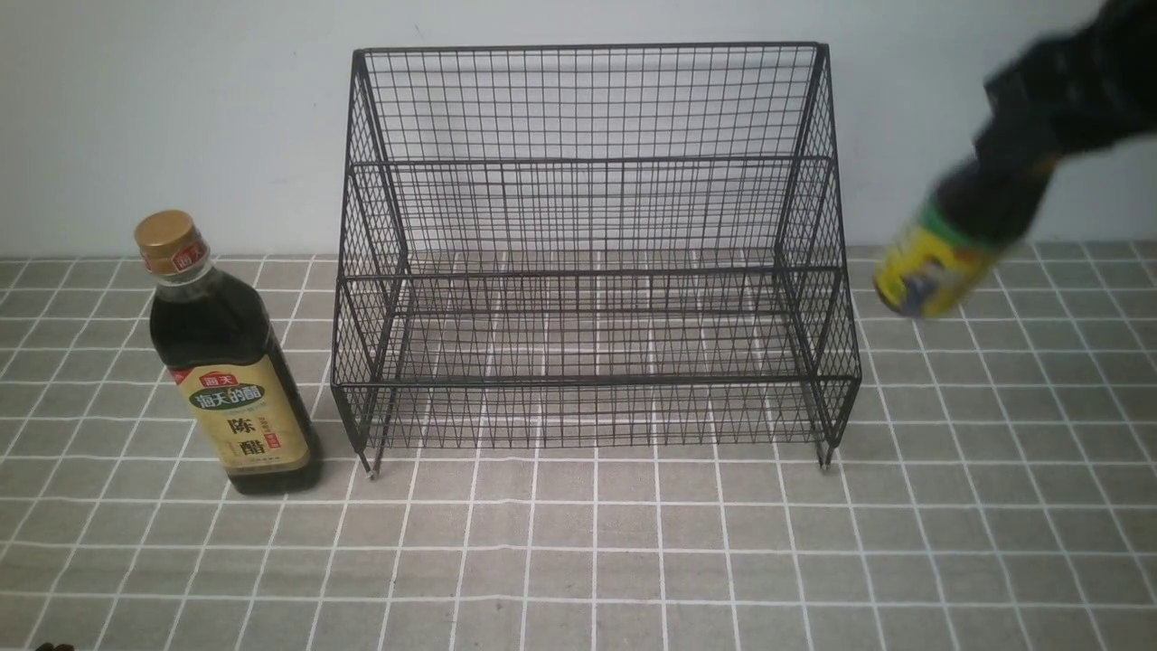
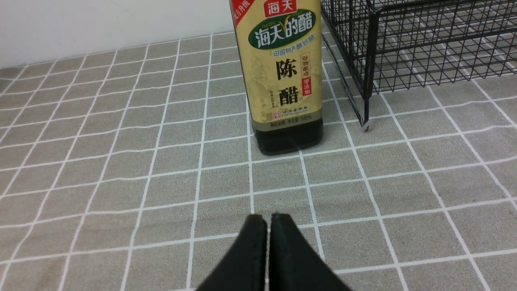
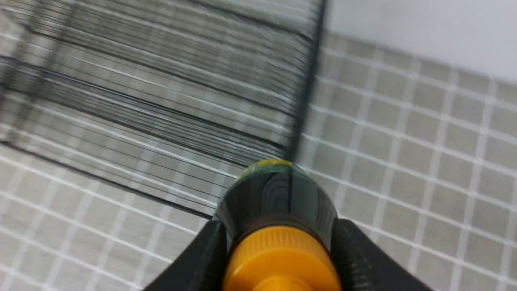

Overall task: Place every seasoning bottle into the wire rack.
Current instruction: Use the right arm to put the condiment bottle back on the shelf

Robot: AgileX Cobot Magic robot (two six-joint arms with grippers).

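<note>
Two seasoning bottles are both outside the wire rack [image 1: 587, 45]. The shorter bottle [image 1: 940, 262], with its orange cap and yellow-green label, hangs in the air just off the rack's right side wall, at about the height of the lower tier. It is tilted, base pointing down toward the rack and neck up and away from it; the front view shows it blurred. The right gripper [image 3: 278, 246] holds it at the neck, one black finger [image 3: 202, 258] on each side just below the cap. The tall bottle [image 1: 230, 362], with its gold cap and beige label, stands upright on the surface near the rack's left front foot, with a narrow gap between them. The left gripper [image 2: 268, 226] sits low in front of that bottle, well apart from it, its jaws pressed together on nothing.

The rack stands on a grey cloth [image 1: 633, 542] printed with a white grid, slightly wrinkled, with its tall back against a plain pale wall [image 1: 181, 108]. Its top and front are open; the sloping mesh sides close it on the left and right. A wide stretch of cloth runs in front of the rack, and more lies to its right, under the raised bottle.
</note>
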